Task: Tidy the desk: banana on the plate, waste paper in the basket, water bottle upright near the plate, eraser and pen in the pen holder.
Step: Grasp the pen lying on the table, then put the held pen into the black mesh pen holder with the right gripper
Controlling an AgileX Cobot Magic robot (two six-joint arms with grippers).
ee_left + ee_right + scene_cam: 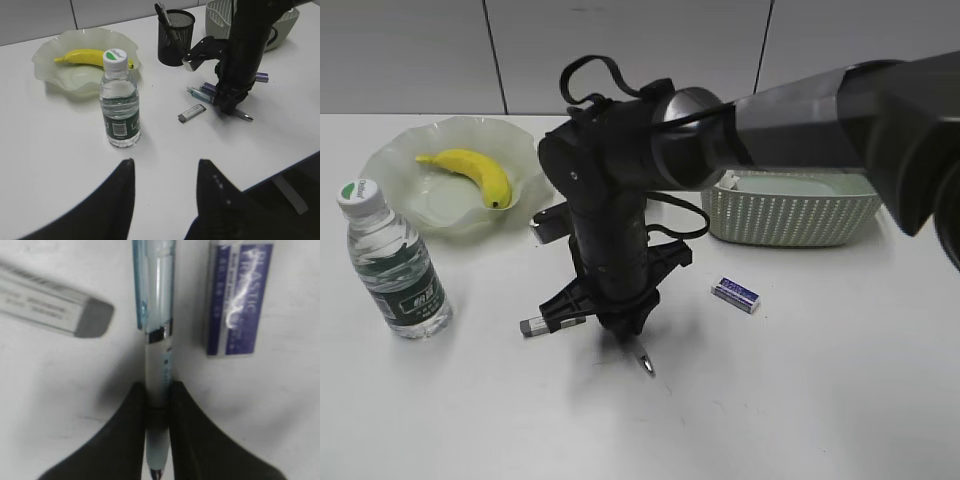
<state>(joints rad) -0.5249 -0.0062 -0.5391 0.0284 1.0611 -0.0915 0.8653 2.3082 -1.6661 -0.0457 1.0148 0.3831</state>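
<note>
Going left to right in the exterior view, the water bottle is standing upright near the plate, and the banana is lying inside that plate, so those two steps look done. In the middle, the right arm is reaching down to the surface, and the right tool is pinching the pen: in the right wrist view its two dark fingers are pressing against both sides of the barrel, which is lying flat on the surface. Just beside the pen a grey-tipped white eraser is lying on one side and a blue-sleeved eraser on the other, both apart from the pen.

Further right the basket is sitting near the back. The waste paper is visible inside the basket in the exterior view. The pen holder is showing only in the left wrist view, standing beyond the right arm with one dark pen-like item already in it.

The left tool is hanging spread and empty, high over the near surface in front of the bottle.

The step in hand looks like the pen pick-up. The next move probably calls for lifting the pen clear without nudging either eraser, tilting it upright, then carrying it back over the holder's mouth.
</note>
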